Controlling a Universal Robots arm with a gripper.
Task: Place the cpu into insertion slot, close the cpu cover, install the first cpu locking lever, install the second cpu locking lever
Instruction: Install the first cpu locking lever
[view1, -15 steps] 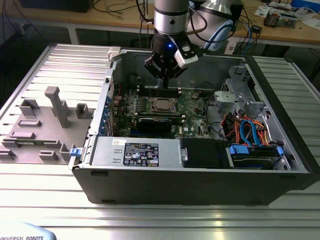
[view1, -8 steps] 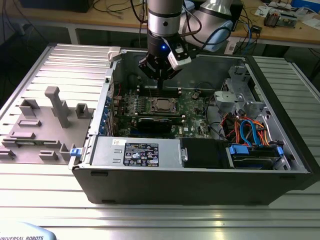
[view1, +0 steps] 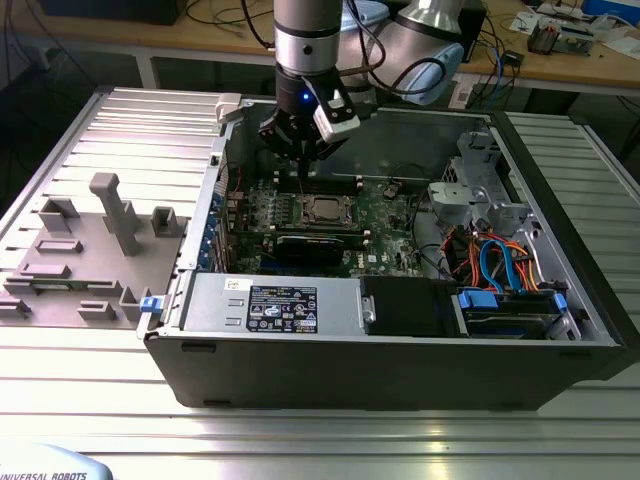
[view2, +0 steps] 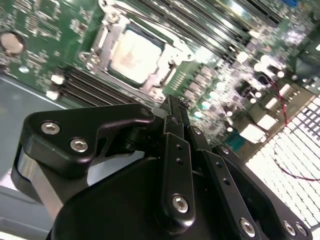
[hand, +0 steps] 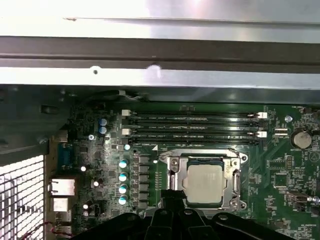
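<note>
Worktop (view1: 80, 390): ribbed metal, carrying open computer case (view1: 400, 370).
Hand (view1: 301, 165): fingers (view2: 176, 150) pressed together, nothing seen between them.
Cpu (hand: 204, 182): seated in insertion slot (hand: 239, 202), rim partly hidden behind fingers.

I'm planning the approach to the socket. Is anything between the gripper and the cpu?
A raised locking lever stands in the way. The gripper hangs over the board beside the cpu, which is framed by the cover. The lever stands between them. The memory slots lie flat to one side.
</note>
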